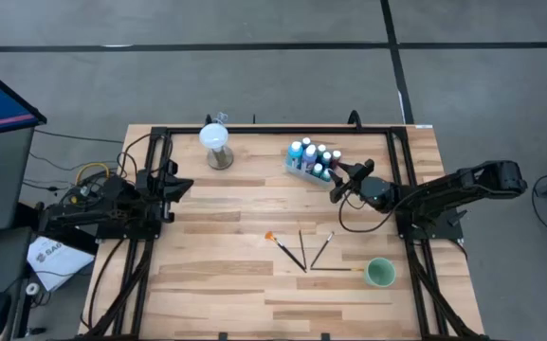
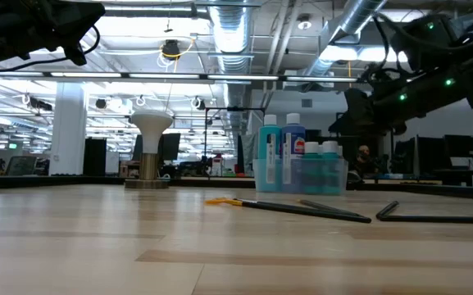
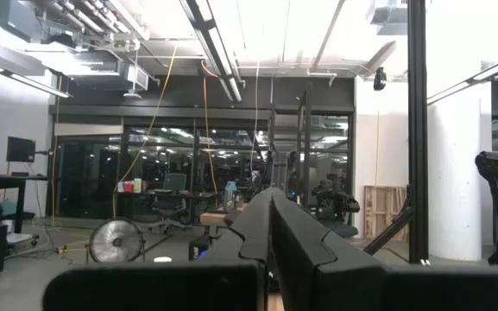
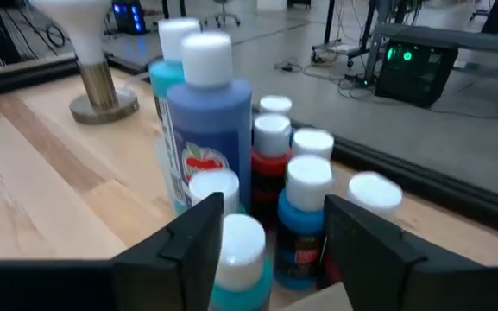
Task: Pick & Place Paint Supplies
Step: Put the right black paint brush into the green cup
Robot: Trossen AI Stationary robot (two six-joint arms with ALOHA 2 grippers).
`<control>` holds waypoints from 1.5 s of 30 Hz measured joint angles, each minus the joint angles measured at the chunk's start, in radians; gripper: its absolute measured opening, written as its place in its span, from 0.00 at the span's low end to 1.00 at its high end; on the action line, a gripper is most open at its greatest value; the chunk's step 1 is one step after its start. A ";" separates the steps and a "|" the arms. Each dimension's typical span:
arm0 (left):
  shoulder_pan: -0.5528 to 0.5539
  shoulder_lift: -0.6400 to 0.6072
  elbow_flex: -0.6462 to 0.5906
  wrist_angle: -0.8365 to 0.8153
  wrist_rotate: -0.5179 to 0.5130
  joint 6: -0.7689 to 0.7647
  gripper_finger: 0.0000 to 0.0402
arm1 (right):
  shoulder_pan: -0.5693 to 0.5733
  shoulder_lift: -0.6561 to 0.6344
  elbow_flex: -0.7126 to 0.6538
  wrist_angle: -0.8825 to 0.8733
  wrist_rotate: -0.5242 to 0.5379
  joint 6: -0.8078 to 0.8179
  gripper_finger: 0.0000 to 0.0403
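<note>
Roughly, from left to right:

- One left hand [image 1: 184, 186] waits at the tabletop's [image 1: 216, 284] left edge, fingers pressed together, empty.
- One white globe [image 1: 215, 136] on a round base stands at the back.
- Four paintbrushes [image 1: 303, 250] lie loose near the middle, one orange-tipped.
- A cluster of paint bottles [image 1: 312, 159], about eight white caps countable from above, stands right of the globe.
- One right hand [image 1: 342, 181] sits just beside the bottles, fingers parted, holding nothing.
- One green cup [image 1: 379, 273] stands front right.
</note>
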 joint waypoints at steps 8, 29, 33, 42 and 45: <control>0.000 0.000 0.000 0.000 0.000 0.000 0.00 | 0.057 -0.179 0.080 -0.148 -0.089 -0.117 0.59; 0.000 0.007 0.000 0.001 0.000 0.000 0.00 | 0.449 0.156 0.707 -1.572 -0.703 0.549 0.49; 0.000 0.007 0.000 0.001 0.000 0.000 0.00 | 0.495 0.265 0.764 -1.621 -0.782 0.588 0.51; 0.000 0.010 0.000 0.000 0.000 0.000 0.00 | 0.523 0.476 0.854 -1.638 -0.895 0.555 0.57; 0.000 0.011 0.000 0.001 0.000 0.000 0.00 | 0.534 0.528 0.868 -1.655 -0.925 0.537 0.56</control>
